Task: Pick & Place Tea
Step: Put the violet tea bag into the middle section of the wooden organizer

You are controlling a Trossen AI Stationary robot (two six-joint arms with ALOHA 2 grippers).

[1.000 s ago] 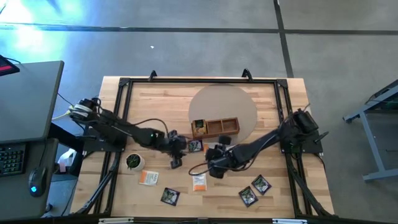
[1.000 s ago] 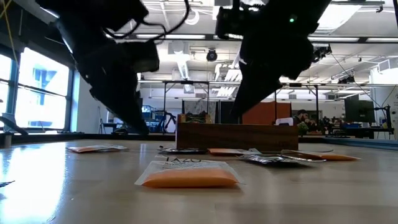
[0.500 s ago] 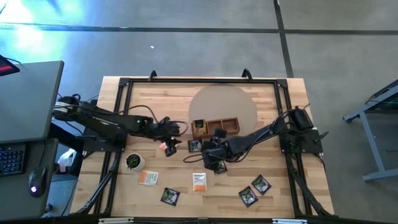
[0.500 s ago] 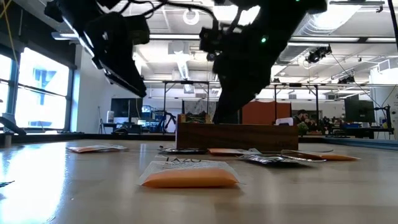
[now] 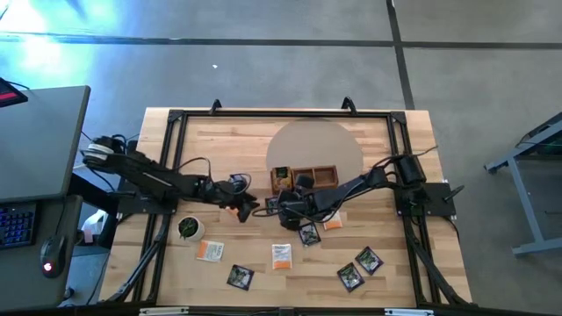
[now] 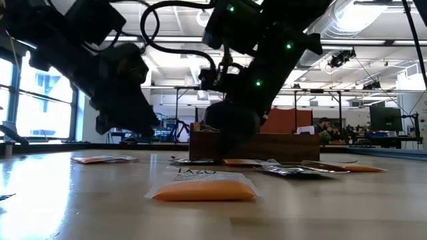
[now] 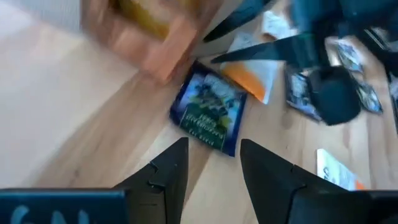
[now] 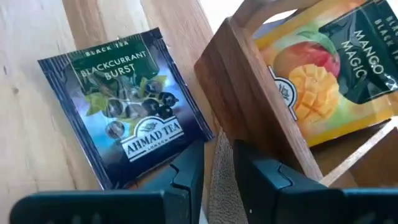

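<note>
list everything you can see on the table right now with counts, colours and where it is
wooden tray: one, brown, table centre; a yellow mango packet in its end compartment
round mat: one, tan, under the tray
blackcurrant packet: one, dark blue, flat on the table beside the tray's end
dark packets: at least four, near edge and centre
white-and-orange packets: at least three, near edge and centre
cup: one, white with dark green centre, left side
left gripper: open, empty, left of the blackcurrant packet
right gripper: slightly open, empty, at the tray's end by the same packet
</note>
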